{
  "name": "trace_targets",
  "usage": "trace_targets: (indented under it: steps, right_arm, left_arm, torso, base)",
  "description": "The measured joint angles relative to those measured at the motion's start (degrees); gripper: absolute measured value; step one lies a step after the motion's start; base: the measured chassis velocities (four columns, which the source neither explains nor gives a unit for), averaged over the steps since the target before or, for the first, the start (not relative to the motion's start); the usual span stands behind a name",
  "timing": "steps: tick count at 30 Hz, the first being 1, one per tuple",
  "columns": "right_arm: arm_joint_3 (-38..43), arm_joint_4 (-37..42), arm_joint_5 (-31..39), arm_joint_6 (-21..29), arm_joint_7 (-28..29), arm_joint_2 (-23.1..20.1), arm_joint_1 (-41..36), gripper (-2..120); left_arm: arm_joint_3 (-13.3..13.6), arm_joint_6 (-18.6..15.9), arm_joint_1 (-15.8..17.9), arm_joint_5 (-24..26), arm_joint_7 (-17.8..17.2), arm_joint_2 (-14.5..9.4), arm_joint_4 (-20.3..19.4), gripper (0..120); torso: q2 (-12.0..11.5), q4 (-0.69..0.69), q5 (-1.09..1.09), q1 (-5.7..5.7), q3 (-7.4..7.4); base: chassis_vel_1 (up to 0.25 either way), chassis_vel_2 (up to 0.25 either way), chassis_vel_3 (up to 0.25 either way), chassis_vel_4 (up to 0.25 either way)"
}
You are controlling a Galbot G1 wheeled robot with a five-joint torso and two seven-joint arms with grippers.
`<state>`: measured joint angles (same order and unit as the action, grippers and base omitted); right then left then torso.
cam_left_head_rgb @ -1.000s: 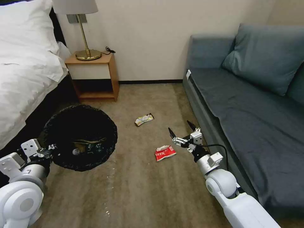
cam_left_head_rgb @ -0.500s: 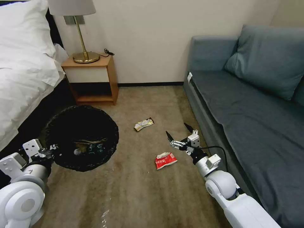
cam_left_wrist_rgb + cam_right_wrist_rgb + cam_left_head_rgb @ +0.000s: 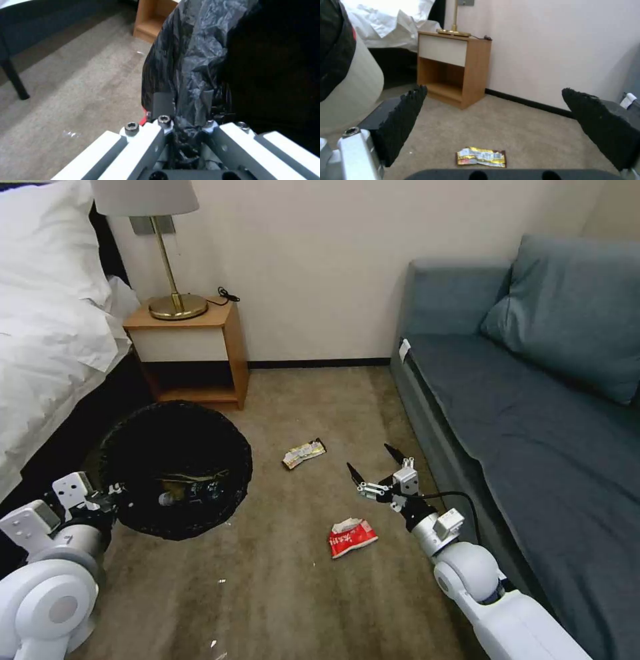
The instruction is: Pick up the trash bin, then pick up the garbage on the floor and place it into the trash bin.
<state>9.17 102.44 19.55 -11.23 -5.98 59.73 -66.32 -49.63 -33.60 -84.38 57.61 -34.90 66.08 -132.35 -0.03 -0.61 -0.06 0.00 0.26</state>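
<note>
Your left gripper (image 3: 186, 117) still clamped on the trash bin (image 3: 177, 470) rim, right gripper (image 3: 375, 468) spread wide and empty, edged nearer the yellowish-silver wrapper (image 3: 304, 453), red wrapper (image 3: 351, 537) now behind it

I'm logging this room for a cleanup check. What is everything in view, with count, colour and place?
trash bin: one, white with black bag liner, held up at the robot's left, beside the bed
litter in the bin: a tan bag and a bottle, at the bottom
yellowish-silver wrapper: one, on the carpet mid-floor
red wrapper: one, red and white, on the carpet nearer the robot
nightstand: one, wood, against the wall
lamp: one, brass base, on the nightstand
bed: one, white linen, at left
sofa: one, grey-blue with a cushion, at right
left gripper: shut on the bin's rim
right gripper: open, above the carpet between the two wrappers
</note>
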Motion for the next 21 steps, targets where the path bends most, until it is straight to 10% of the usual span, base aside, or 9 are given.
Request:
trace_targets:
  steps: [16,21]
  right_arm:
    - [-2.09,-4.48,-3.34,-4.85,-5.94,-2.87,2.55,100]
    - [-3.45,-15.52,-10.98,-7.79,-27.64,-9.15,12.48,100]
  left_arm:
    - [0.03,0.00,0.46,0.22,0.14,-0.16,0.26,0]
    - [0.19,0.05,0.57,0.14,0.72,-0.08,0.32,0]
  torso:
    - [-0.01,-0.01,0.00,0.00,0.01]
    - [0.00,0.01,0.00,0.00,0.00]
  base:
    - [-0.086,0.090,0.085,-0.081]
    - [0.000,0.000,0.000,0.000]
